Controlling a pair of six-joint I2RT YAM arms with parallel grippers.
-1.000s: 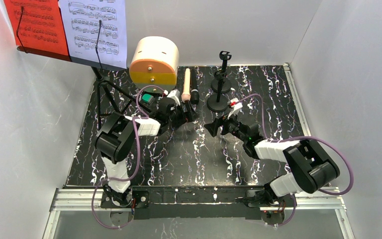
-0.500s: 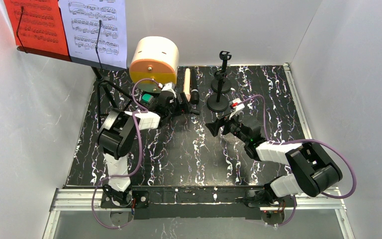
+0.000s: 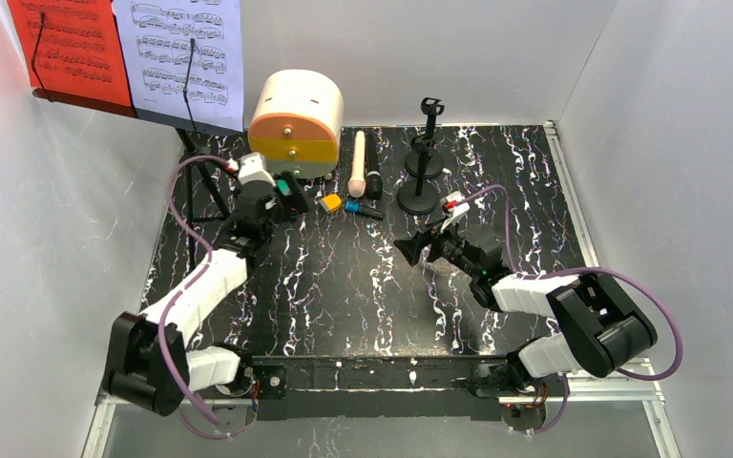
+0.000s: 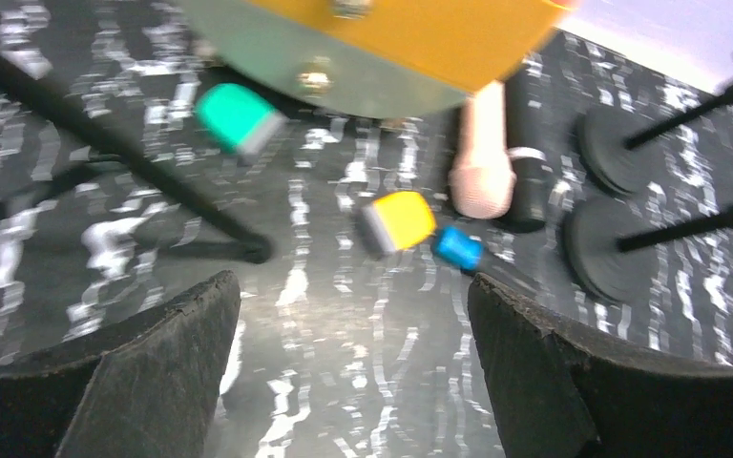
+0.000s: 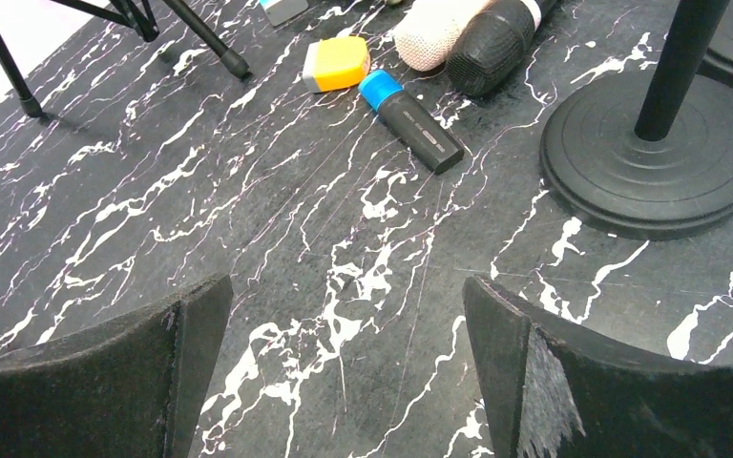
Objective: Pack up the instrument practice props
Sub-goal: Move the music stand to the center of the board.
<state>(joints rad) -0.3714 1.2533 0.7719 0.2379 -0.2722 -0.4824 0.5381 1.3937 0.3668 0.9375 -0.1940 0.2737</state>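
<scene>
Cream microphone (image 3: 359,160) and black microphone (image 3: 374,184) lay side by side just right of the orange case (image 3: 296,119), and nothing looked packed yet. Left gripper (image 4: 351,281) and right gripper (image 5: 344,286) both stood wide open and empty, so the next move probably called for closing on a microphone. Red page (image 3: 67,48) and white page (image 3: 186,52) showed only printed staves, no legible words.

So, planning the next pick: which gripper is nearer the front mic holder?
Right. The right gripper is just on the near side of the front mic holder; the left gripper is far off to its left.
</scene>
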